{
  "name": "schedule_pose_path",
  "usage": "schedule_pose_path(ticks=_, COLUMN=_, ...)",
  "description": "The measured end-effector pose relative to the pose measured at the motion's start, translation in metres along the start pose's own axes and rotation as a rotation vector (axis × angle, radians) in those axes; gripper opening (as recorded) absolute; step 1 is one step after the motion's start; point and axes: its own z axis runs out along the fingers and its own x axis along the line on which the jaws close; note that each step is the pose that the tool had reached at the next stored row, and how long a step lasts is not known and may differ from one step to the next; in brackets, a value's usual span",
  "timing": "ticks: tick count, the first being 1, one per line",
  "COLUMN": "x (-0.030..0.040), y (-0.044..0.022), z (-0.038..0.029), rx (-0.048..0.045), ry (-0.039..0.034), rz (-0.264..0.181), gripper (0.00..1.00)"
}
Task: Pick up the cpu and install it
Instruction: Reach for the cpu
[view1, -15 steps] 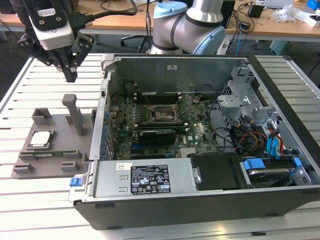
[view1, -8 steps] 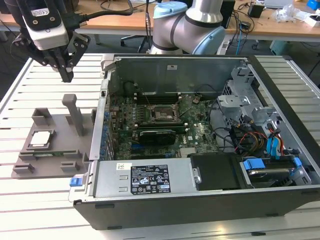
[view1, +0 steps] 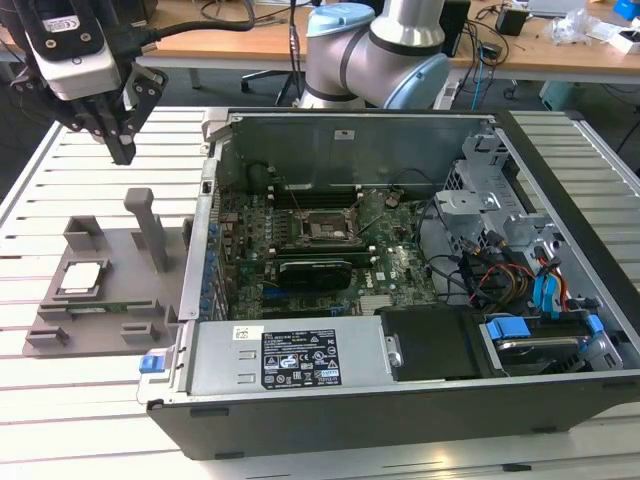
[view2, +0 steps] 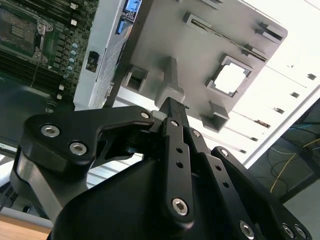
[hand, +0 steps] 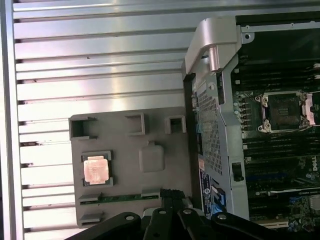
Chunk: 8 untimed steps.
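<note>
- Right now my gripper (view1: 123, 150) hangs high above the tray (view1: 125, 262), fingers pressed together, holding nothing.
- The cpu (view1: 80, 277) lies flat in the tray's square recess, beside the computer case (view1: 400, 400).
- A clean grasp, I judge, needs fingers spread, squared to its edges, clear of the upright post (view1: 150, 225).

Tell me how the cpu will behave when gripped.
Likely rigid and light: the cpu is a thin flat square with a metal top. It sits recessed in the grey tray, so edges probably offer little grip; smooth metal may slip.

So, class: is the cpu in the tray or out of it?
In: the cpu lies flat in a recess of the tray, the gripper above, not touching.
</note>
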Motion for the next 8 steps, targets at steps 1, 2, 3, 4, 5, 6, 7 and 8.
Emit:
schedule_pose_path(ticks=1, x=0.0018, y=-0.0001, z=0.0000, rx=0.0000, ry=0.0000, rz=0.000, gripper=0.11)
schedule_pose_path(ticks=2, x=0.0050, y=-0.0004, z=-0.0001, rx=-0.0001, ry=0.0000, rz=0.000, gripper=0.11)
schedule_pose_path(ticks=3, x=0.0059, y=-0.0004, z=-0.0002, rx=0.0000, ry=0.0000, rz=0.000, gripper=0.11)
schedule_pose_path(ticks=4, x=0.0070, y=-0.0005, z=-0.0002, rx=0.0000, ry=0.0000, rz=0.000, gripper=0.11)
schedule_pose_path(ticks=5, x=0.0090, y=-0.0007, z=-0.0003, rx=0.0000, ry=0.0000, rz=0.000, gripper=0.11)
schedule_pose_path(ticks=6, x=0.0100, y=-0.0008, z=-0.0002, rx=0.0000, ry=0.0000, rz=0.000, gripper=0.11)
schedule_pose_path(ticks=7, x=0.0113, y=-0.0009, z=-0.0003, rx=0.0000, ry=0.0000, rz=0.000, gripper=0.11)
schedule_pose_path(ticks=8, x=0.0124, y=-0.0009, z=-0.0003, rx=0.0000, ry=0.0000, rz=0.000, gripper=0.11)
